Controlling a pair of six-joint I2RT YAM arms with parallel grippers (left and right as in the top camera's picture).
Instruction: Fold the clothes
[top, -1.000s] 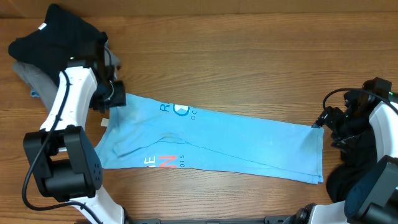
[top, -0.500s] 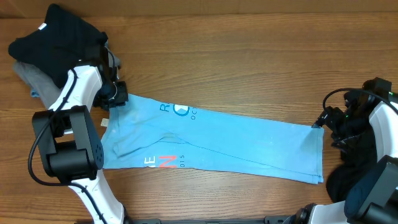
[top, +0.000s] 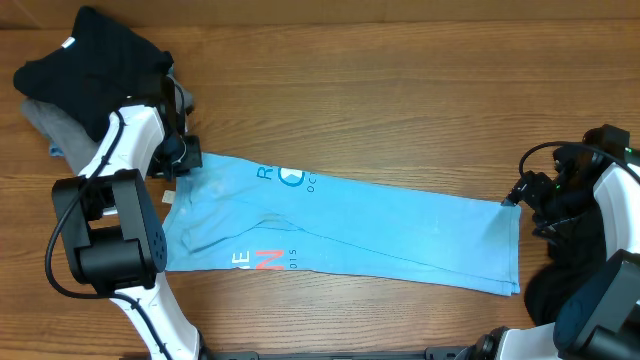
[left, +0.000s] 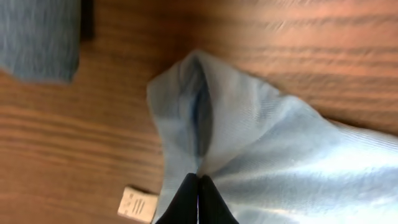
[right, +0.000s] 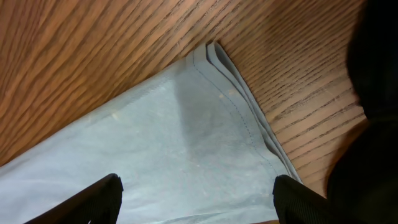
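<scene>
a: where is the light sky-blue soft t-shirt (top: 340, 225)?
b: folded into a long band, flat on the brown wooden table (top: 400, 90), between the two arms. printed letters face up near its left end.
a: left tool (left: 198, 190)?
b: tips together, pinching a raised corner of the blue cloth.
a: right tool (right: 196, 186)?
b: fingers apart over the layered right corner, nothing clamped.
a: plain black soft garment (top: 90, 55)?
b: heaped at the table's far left corner.

A robot lab workbench.
Left arm (top: 100, 235) and right arm (top: 620, 205) at a wood-grain table (top: 400, 90), with a blue T-shirt (top: 400, 230) and piled dark clothes (top: 90, 55).
</scene>
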